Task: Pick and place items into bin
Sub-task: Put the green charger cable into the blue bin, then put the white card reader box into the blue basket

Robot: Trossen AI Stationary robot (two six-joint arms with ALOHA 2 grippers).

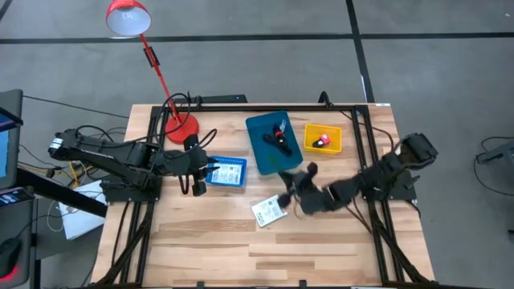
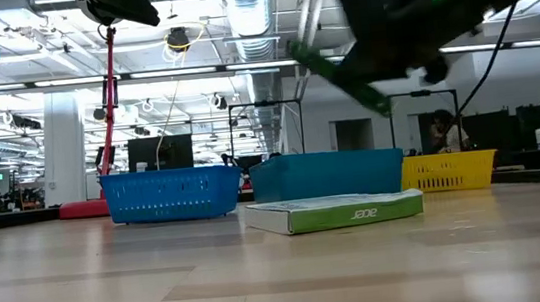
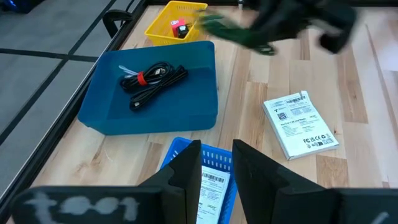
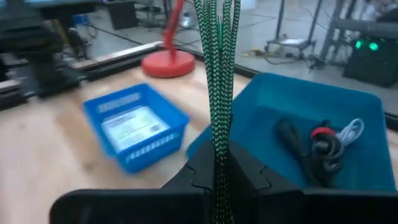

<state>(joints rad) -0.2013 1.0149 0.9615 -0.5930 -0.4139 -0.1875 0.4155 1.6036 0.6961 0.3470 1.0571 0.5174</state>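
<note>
The white printed packet (image 1: 269, 211) lies flat on the wooden desk (image 1: 265, 249), nearest the front edge, with nothing touching it. Just behind it, the right end effector (image 1: 299, 184) hangs above the desk with its fingers pressed together on a green-and-black braided cable (image 4: 217, 68); the cable runs up from between the fingers, and in the low view it appears as a blurred green streak (image 2: 337, 73), so its full length cannot be judged.

To the left, the left end effector (image 1: 197, 186) hovers at the near edge of the small blue basket (image 1: 226, 172). Its fingers (image 3: 186, 171) stand slightly apart and hold nothing. The basket contains a white labelled card (image 3: 210, 190).

Behind the right end effector stands the teal bin (image 1: 271, 143), containing a coiled black cable with a red tie (image 3: 152, 81). Beside it, the yellow basket (image 1: 323, 138) holds a small red and black piece (image 3: 180, 28). A red desk lamp (image 1: 181, 126) stands at the far left of the desk.
</note>
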